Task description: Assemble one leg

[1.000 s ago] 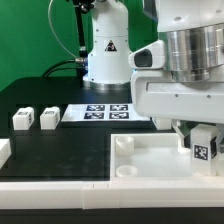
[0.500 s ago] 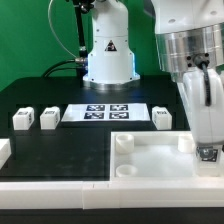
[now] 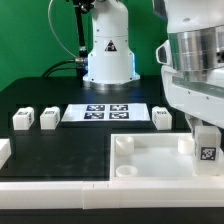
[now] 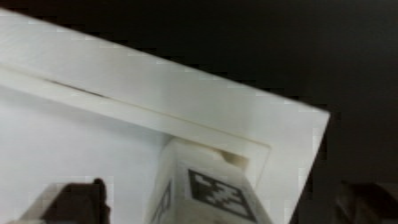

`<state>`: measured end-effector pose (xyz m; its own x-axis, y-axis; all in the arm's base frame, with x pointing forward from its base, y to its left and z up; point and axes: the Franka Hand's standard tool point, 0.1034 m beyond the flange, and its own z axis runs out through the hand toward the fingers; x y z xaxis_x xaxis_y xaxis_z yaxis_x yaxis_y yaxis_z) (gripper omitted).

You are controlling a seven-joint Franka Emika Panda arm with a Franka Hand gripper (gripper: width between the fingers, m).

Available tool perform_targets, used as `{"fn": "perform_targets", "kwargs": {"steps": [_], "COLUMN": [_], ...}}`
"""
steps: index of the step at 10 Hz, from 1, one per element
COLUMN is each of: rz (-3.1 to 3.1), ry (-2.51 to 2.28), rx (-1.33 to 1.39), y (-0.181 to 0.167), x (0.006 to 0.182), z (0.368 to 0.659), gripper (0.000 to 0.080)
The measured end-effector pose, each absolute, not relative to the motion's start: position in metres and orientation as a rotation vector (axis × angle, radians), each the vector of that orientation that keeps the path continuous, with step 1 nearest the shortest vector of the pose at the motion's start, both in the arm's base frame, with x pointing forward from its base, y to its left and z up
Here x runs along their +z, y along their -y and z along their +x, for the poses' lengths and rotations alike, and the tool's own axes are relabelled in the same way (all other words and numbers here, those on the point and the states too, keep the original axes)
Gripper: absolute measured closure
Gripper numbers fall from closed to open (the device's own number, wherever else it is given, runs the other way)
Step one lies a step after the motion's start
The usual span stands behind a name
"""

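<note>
My gripper (image 3: 205, 142) is open around a leg (image 3: 207, 152), a small white block with a black-and-white tag facing the camera. The leg stands upright over the near corner of the large white tray-like part (image 3: 150, 165), on the exterior view's right, by a round socket (image 3: 186, 143). In the wrist view the leg (image 4: 214, 190) stands between the two dark fingers (image 4: 75, 203) above the white part (image 4: 107, 130). I cannot tell whether the leg's bottom touches the part. Three more legs lie on the black table: two on the left (image 3: 22, 119) (image 3: 47, 118) and one right of the marker board (image 3: 162, 117).
The marker board (image 3: 108, 112) lies in the middle of the table. The robot base (image 3: 108, 55) stands behind it. Another socket (image 3: 123, 143) sits at the tray part's far left corner. A white piece (image 3: 4, 150) shows at the left edge.
The gripper with the leg has shifted right over the tray part's corner, tilting midway and now upright again. The leg beside the marker board has come into view.
</note>
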<state>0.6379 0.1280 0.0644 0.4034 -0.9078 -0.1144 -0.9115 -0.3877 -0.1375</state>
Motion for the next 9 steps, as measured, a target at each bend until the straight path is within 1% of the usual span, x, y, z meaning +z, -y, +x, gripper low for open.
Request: {"fn": "perform_targets", "kwargs": {"steps": [1,3,5,6,7,8,9], "rz": [-2.552,-2.773,-3.019,-3.062,-3.071,-3.075,-3.069], "ry": [-1.506,-1.111,-0.488,-0.294,-0.201,-0.149,-0.192], "rx": [0.017,-0.022,-0.080,-0.090,-0.093,-0.095,-0.093], "y": [-0.1271,-0.1242,-0.1192,-0.1196,-0.1196,-0.1187,-0.1190], "x": [0.0643,0.0646,0.0672,0.0667,0.0664,0.0664,0.0662], "z": [0.6380,0.6375,0.6388,0.6384,0.6383,0.6385,0.6384], "gripper": [0.0152,0.0150,0.0150,0.0150,0.0150,0.0273,0.0413]}}
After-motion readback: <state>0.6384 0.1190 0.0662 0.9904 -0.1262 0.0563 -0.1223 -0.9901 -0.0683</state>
